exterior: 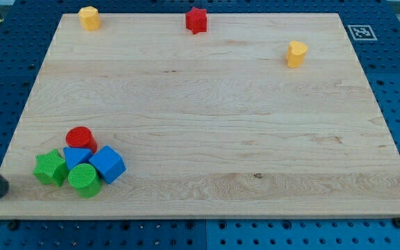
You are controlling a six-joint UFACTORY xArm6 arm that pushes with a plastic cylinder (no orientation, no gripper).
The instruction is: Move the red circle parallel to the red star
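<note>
The red circle [80, 137] lies at the board's lower left, at the top of a tight cluster of blocks. The red star [196, 19] sits at the top edge of the board, near the middle. My tip [4, 189] shows as a dark rod end at the view's lower left corner, left of the cluster and apart from it, about 110 px lower left of the red circle.
The cluster holds a green star-like block [50, 168], a green cylinder [84, 180], a blue cube [107, 164] and a second blue block [77, 157] touching the red circle. A yellow hexagon-like block [89, 17] sits top left. A yellow block [296, 53] sits upper right.
</note>
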